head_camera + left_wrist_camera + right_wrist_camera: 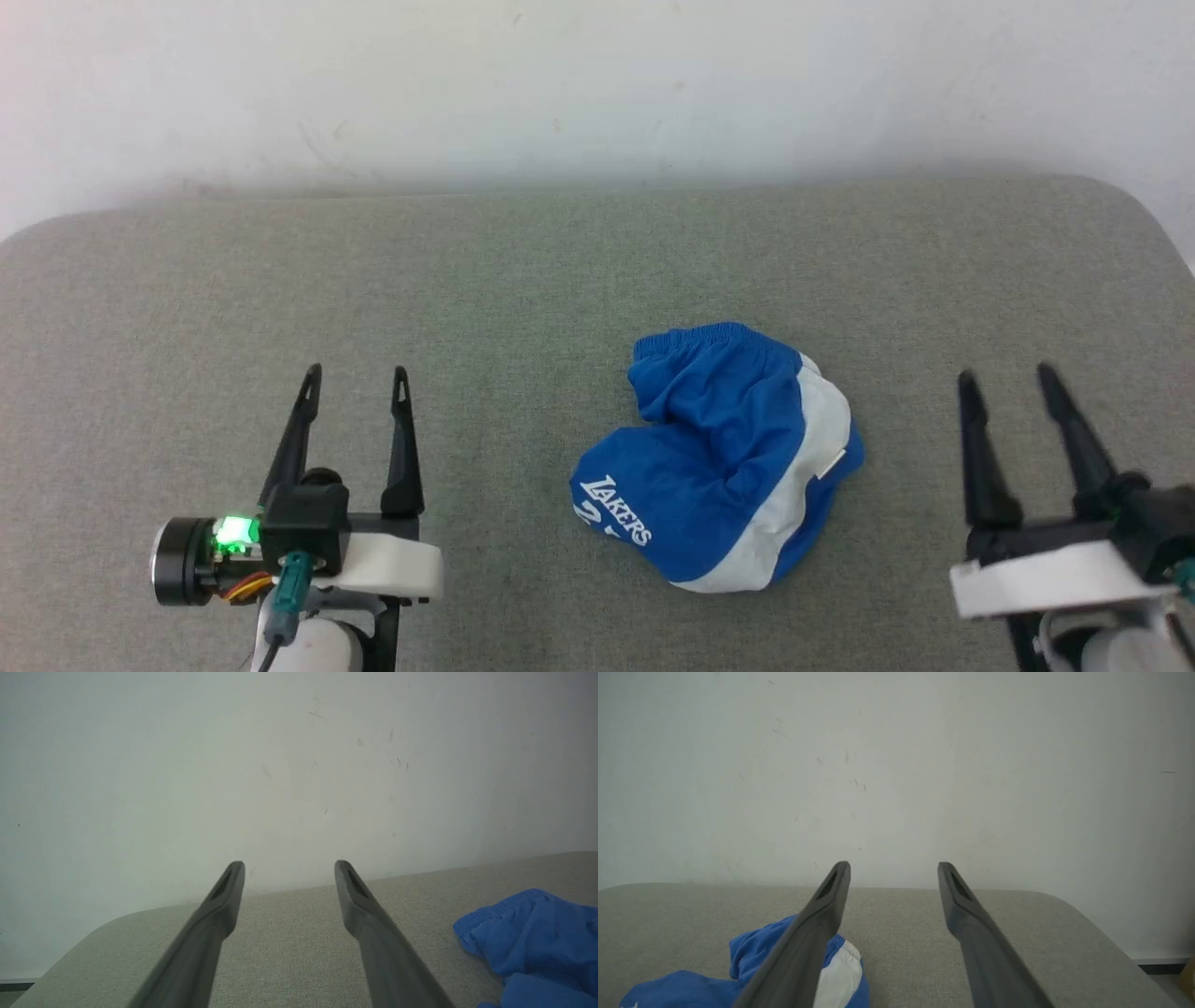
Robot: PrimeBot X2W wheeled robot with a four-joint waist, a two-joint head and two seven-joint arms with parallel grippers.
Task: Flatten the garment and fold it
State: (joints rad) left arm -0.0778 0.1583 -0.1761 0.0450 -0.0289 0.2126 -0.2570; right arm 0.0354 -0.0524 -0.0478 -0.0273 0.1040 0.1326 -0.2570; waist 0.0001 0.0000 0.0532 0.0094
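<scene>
Head view: the garment lay crumpled in 1 heap on the bench, right of centre and nearer the front edge than the back edge by the wall. Its waistband was bunched on the far side, with the white stripe and "LAKERS" lettering facing up. The left gripper sat toward the front-left corner, well apart from the cloth. The right gripper sat toward the front-right corner, near the cloth but not touching. Both jaws were wide and held nothing — probably flanking the heap so each could take 1 side for spreading.

Left wrist view: 2 fingers were spread and aimed at the back edge, with the garment off to the right, clear of them.

Right wrist view: the fingers were spread and empty. The garment sat low left, partly hidden behind 1 finger — overlap only, by the head view.

Flattening looked not yet begun.
</scene>
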